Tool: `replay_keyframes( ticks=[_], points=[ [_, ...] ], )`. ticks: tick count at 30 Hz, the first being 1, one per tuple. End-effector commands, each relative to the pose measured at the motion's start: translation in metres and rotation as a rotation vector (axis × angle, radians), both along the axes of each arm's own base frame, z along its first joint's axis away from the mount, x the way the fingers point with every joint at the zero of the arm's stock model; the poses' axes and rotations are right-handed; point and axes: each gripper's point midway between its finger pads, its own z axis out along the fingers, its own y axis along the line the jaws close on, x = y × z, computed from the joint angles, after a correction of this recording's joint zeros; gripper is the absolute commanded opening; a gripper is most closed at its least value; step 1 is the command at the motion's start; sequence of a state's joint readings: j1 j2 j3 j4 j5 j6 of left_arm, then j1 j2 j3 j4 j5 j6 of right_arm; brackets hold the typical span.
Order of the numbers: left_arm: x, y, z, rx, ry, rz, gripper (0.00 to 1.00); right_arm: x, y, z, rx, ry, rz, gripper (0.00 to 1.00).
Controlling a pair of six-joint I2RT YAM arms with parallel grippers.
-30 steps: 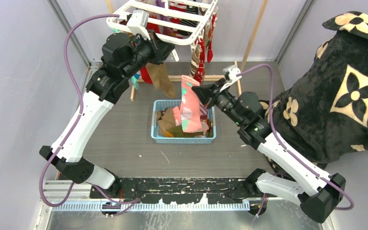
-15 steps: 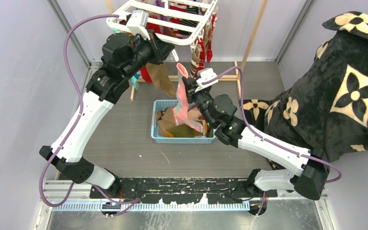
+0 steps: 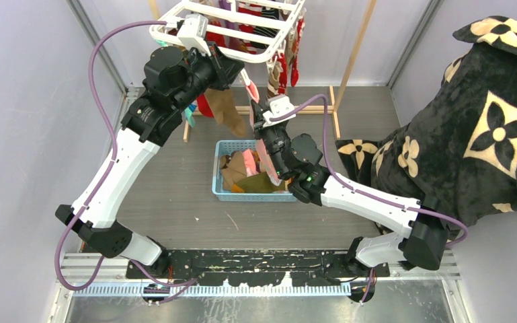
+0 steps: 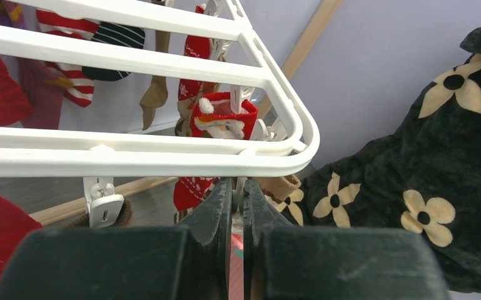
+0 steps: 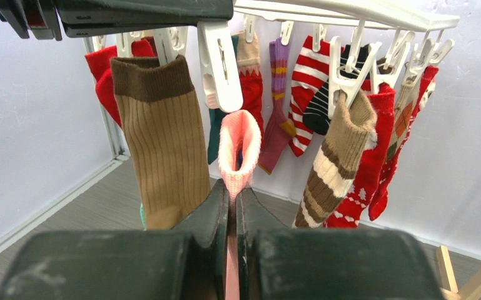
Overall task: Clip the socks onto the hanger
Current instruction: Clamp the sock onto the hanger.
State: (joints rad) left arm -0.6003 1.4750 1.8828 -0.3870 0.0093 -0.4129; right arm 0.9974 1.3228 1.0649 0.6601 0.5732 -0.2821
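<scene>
Hanger (image 3: 228, 27): white rack with parallel bars, hanging above the far end of the bench (image 3: 175, 202). From my remote station I see clips dangling along its near rail and a row of socks (image 5: 306, 94) already pegged beneath it: red, red-and-white striped, purple, and brown-and-cream banded.

Basket (image 3: 255, 196): blue, on the bench below the hanger's near edge, with a heap of loose brown, pink and green socks inside.

Brown sock (image 5: 162, 162): ribbed, with a darker cuff. It is pegged and hangs straight down, just left of the free clip in the right wrist view.

Pink sock (image 5: 237, 147): held upright over the basket, cuff uppermost and gaping. Its rim is just under the clip's lower end. I cannot tell whether the two touch.

Clip (image 5: 222, 69): white, on the near rail, tilted slightly.

Left end effector (image 4: 237, 187): raised to the underside of the hanger's near corner, fingers almost together with only a slit between them. A sliver of white clip is pinched in that slit.

Right end effector (image 5: 232, 206): pointing up at the clip, fingers closed to a thin gap, gripping the pink sock below its cuff.
</scene>
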Motion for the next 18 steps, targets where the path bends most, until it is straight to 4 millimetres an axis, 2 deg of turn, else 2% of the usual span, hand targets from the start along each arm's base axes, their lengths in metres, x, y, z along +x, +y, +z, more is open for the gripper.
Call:
replay_keyframes(
  ticks=[1,18],
  points=[
    [-0.002,0.01,0.01,-0.016,-0.021,0.036,0.0,-0.01,-0.012,0.051,0.118,-0.096,-0.025,0.01],
    [-0.002,0.011,0.011,-0.02,-0.026,0.046,0.0,-0.017,-0.005,0.063,0.13,-0.119,-0.001,0.01]
  ],
)
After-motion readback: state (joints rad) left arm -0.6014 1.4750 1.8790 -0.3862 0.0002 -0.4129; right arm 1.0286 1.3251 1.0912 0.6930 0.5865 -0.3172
